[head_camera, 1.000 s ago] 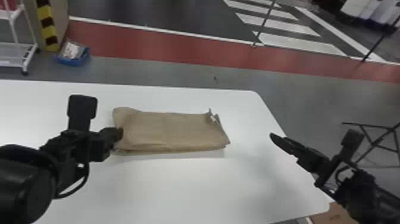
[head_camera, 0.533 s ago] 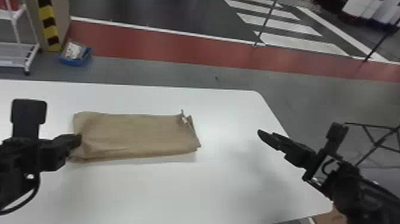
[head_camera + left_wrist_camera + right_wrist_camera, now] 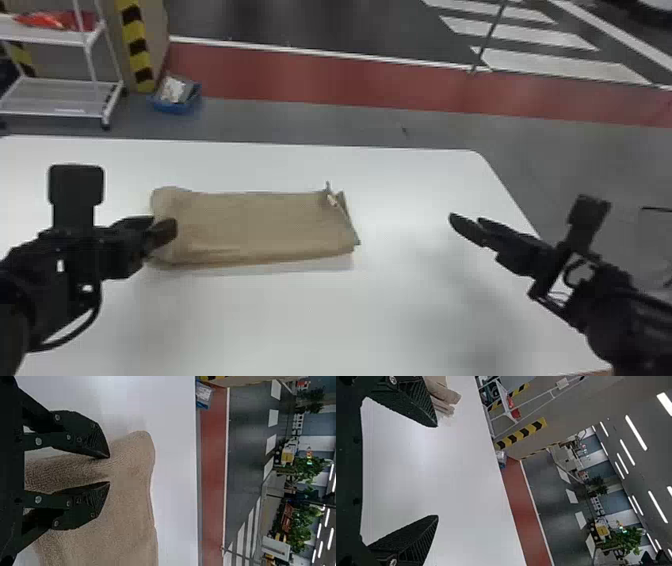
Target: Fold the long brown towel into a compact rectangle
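Observation:
The folded brown towel (image 3: 260,225) lies on the white table as a wide, flat rectangle, with uneven layered edges at its right end. At its left end is my left gripper (image 3: 163,223), its fingers parted over the cloth. In the left wrist view a raised crease of the towel (image 3: 130,506) runs between the parted fingers of the left gripper (image 3: 109,470). To the right of the towel, apart from it, my right gripper (image 3: 466,219) is above the table. In the right wrist view the right gripper (image 3: 437,471) is wide open, with towel layers (image 3: 443,394) beyond one finger.
The white table (image 3: 320,320) has its far edge behind the towel and its rounded right corner beyond the right gripper. On the floor past the table stand a white cart (image 3: 60,97) and a blue bin (image 3: 175,102).
The towel has slid left over the table along with my left gripper, whose fingers have since parted. My right gripper has also come left over the table. The head view has turned somewhat left.

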You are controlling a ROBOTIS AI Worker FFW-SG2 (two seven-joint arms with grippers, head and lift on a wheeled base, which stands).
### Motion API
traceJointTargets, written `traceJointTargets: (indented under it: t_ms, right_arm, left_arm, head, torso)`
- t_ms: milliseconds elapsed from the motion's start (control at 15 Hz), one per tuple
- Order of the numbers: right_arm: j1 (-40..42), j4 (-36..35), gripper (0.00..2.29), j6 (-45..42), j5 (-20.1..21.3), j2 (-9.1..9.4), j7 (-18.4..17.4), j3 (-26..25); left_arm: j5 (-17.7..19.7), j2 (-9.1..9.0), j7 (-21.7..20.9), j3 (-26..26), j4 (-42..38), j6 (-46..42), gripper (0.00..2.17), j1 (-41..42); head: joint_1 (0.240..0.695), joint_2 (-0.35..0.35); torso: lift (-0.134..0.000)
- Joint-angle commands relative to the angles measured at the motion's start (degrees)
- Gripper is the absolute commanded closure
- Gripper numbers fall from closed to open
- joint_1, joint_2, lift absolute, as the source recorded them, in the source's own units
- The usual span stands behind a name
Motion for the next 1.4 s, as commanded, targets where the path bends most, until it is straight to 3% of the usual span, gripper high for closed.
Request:
traceJointTargets:
  t_ms: [0,200,333,467,667,933,1000,1067,1333]
  right_arm:
    - [-0.7,-0.9,0.07,0.1,0.0,0.32,-2.8,3.9]
    - [-4.3,-0.9,0.08,0.3,1.3,0.41,-8.5,11.0]
    - [-6.9,-0.7,0.09,0.7,3.3,1.64,-11.8,16.5]
    - [-10.2,1.7,0.14,1.0,5.6,3.39,-13.6,21.3]
    - [-14.0,6.9,0.22,2.8,8.9,6.21,-14.0,24.9]
    - [-15.3,11.4,0.22,3.5,11.8,7.70,-14.0,28.2]
    - [-15.3,12.2,0.22,3.5,12.0,7.70,-14.0,28.6]
    - [-15.3,12.9,0.22,3.3,12.1,7.88,-14.0,28.9]
    - [-14.8,13.7,0.22,2.2,12.3,7.88,-14.1,28.4]
  left_arm:
    - [0.9,0.08,-0.1,0.3,-2.8,-0.8,0.01,0.8]
    - [1.0,0.44,0.0,1.5,-5.0,-3.0,0.04,1.7]
    - [1.5,1.05,-0.4,1.5,-4.5,-4.6,0.05,1.7]
    - [1.5,1.14,-4.0,0.0,-1.9,-6.7,0.26,1.1]
    - [-0.2,1.23,-7.7,-4.7,3.0,-6.6,0.52,-2.2]
    - [-0.7,1.23,-9.4,-6.4,4.2,-6.6,0.52,-3.1]
    - [-1.1,1.23,-9.5,-6.4,4.3,-6.6,0.53,-3.1]
    - [-1.2,1.23,-9.6,-6.5,4.7,-6.6,0.68,-3.2]
    - [-1.3,1.40,-10.7,-7.5,7.7,-6.4,0.71,-4.9]
  head:
    - [0.695,-0.219]
    - [0.695,-0.186]
    - [0.695,-0.159]
    - [0.695,-0.109]
    - [0.695,-0.073]
    - [0.695,-0.056]
    - [0.695,-0.052]
    - [0.695,-0.050]
    - [0.695,-0.044]
  torso:
    - [-0.123]
    - [-0.123]
    - [-0.123]
    - [-0.123]
    - [-0.123]
    - [-0.123]
    - [-0.123]
    - [-0.123]
    - [-0.123]
